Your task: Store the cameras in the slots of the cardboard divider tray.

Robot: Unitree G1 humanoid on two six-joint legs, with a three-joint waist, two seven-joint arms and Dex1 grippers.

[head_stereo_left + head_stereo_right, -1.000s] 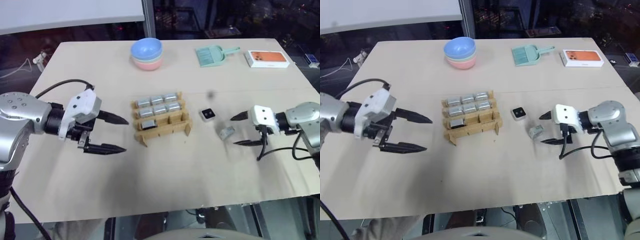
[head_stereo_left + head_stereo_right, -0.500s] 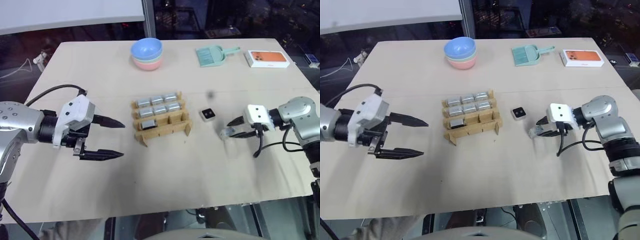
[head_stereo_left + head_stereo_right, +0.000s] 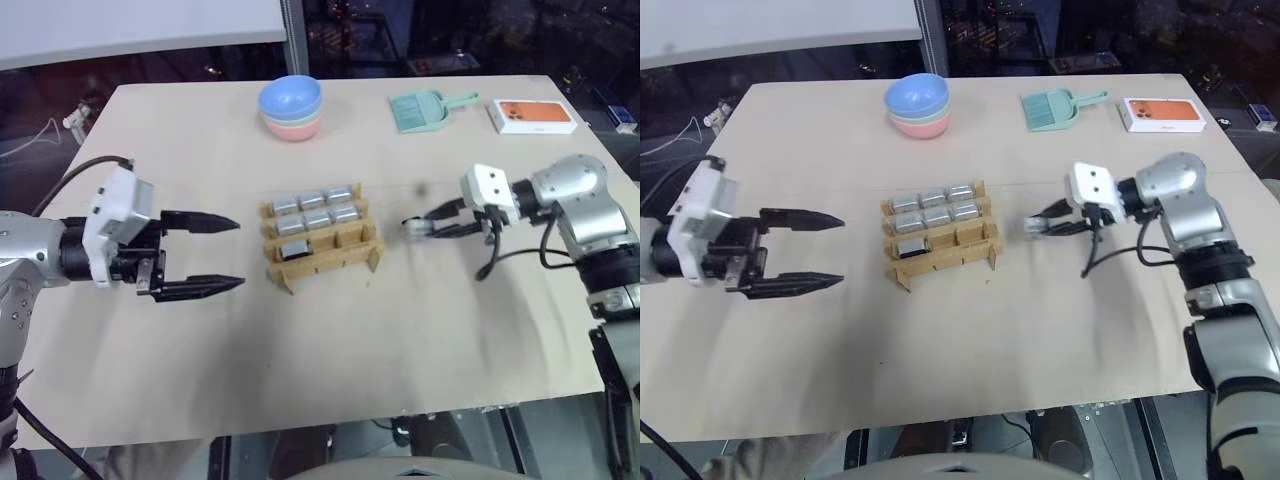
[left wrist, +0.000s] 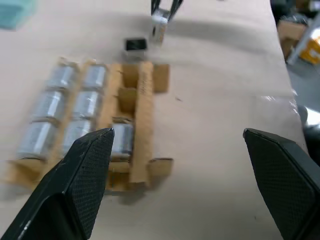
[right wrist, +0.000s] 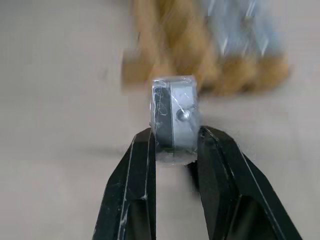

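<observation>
Robot test lab or workshop. Paper-covered worktable [image 3: 330, 350] staged with unrelated props: stacked bowls [image 3: 291, 107], dustpan [image 3: 422, 108], phone box [image 3: 533, 116]. Dark cluttered surroundings, loose cables.

The left gripper [image 3: 225, 254] is extended toward the right with its black fingers [image 3: 200, 221] spread wide and holding nothing. The right gripper [image 3: 420, 222] points left, arm bent at the elbow, fingers [image 5: 135, 185] clamped on a small plastic-wrapped silver block [image 5: 173, 120].
</observation>
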